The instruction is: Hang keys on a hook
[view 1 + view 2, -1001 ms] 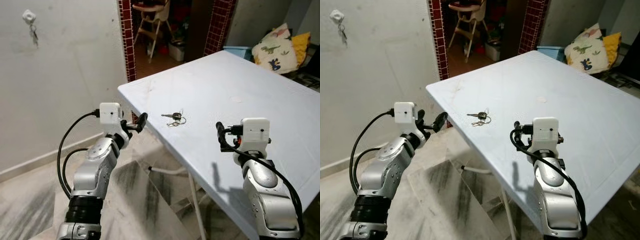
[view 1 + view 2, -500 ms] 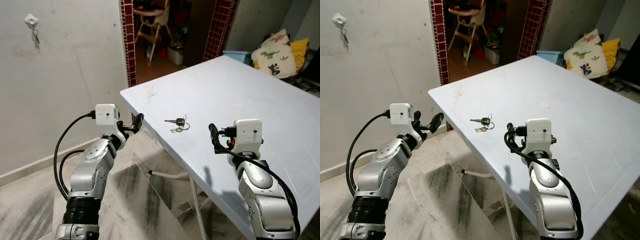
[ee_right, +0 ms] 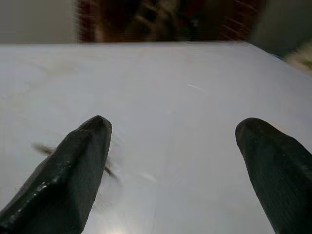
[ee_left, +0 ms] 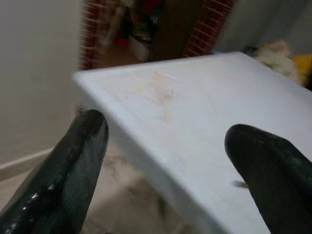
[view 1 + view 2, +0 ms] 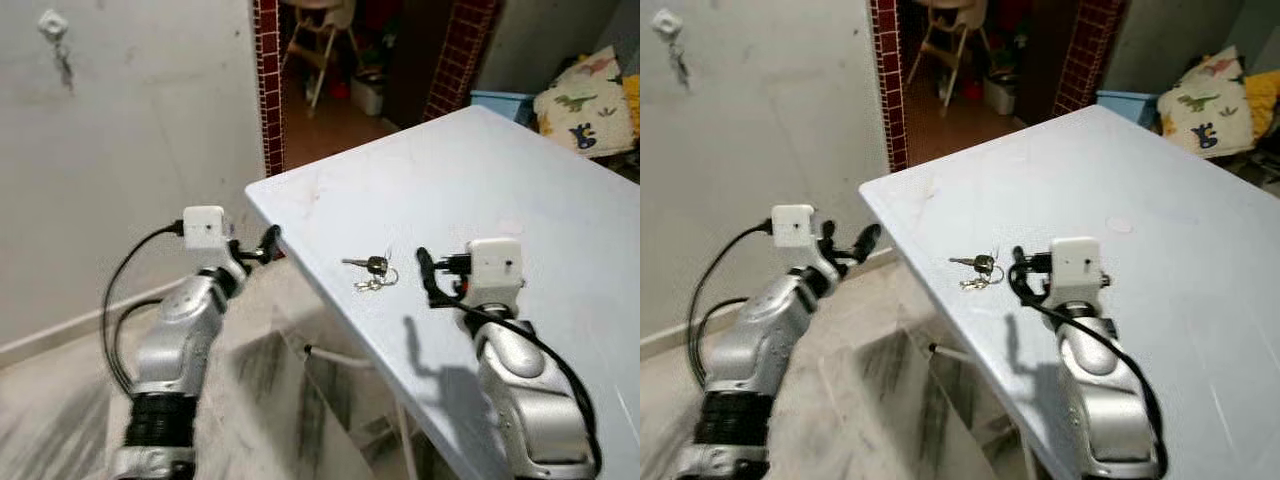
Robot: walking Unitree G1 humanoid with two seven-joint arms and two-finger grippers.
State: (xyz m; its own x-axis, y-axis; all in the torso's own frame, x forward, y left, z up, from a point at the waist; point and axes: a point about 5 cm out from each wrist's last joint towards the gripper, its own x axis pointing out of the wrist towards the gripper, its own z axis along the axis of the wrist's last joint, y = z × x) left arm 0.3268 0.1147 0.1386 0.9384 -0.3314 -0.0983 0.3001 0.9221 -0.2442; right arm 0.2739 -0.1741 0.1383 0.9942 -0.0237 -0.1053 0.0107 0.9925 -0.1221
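I count 1 bunch of keys [image 5: 372, 271] on 1 table [image 5: 520, 180], 1 hook [image 5: 52, 24] on the wall, 1 high chair [image 5: 322, 25], and my 2 grippers, left [image 5: 262, 244] and right [image 5: 425, 273].

A small bunch of keys [image 5: 372, 272] lies flat on the pale blue worktop [image 5: 540, 190], near its front edge, a dark-headed key pointing left and a metal ring with lighter keys beside it. The white hook [image 5: 51, 24] sits high on the grey wall, something dark hanging blurred beneath it.
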